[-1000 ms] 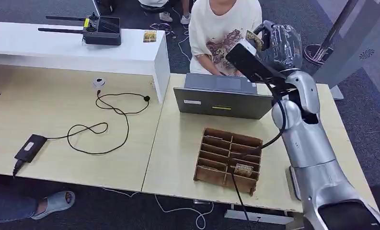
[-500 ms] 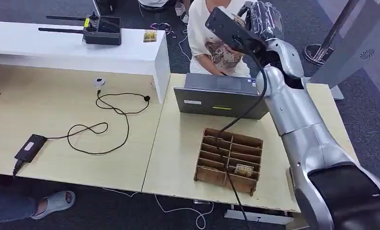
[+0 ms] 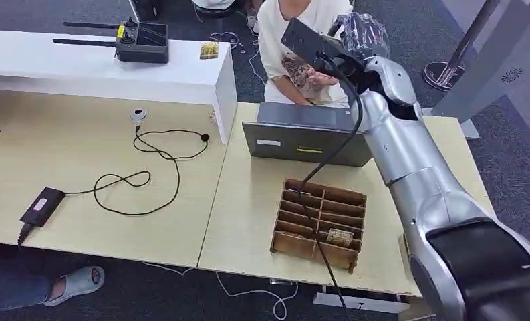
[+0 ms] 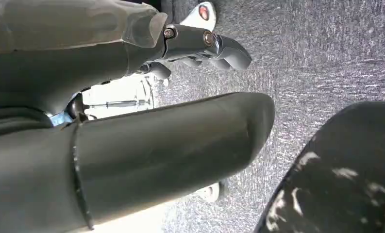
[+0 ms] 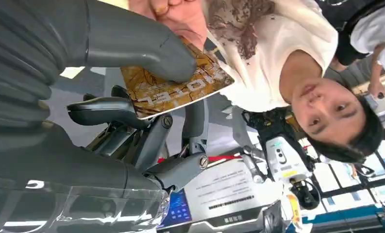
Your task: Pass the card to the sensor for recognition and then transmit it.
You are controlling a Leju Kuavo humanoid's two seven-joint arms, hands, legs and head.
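Right hand (image 5: pixel 108 97) raised toward a person (image 3: pixel 295 27), pinching the card (image 5: pixel 175 85).

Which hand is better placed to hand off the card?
Right. The right hand already pinches the gold patterned card, raised beside the person's open hand. The left hand hangs over grey carpet.

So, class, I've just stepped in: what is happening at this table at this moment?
The robot's right hand holds a brown patterned card between its thumb and fingers, raised beyond the laptop toward a seated person. The person's hand is at the card's edge, apparently taking it. On the table a wooden divided tray holds another card in one compartment. The left hand hangs above the carpet, holding nothing.
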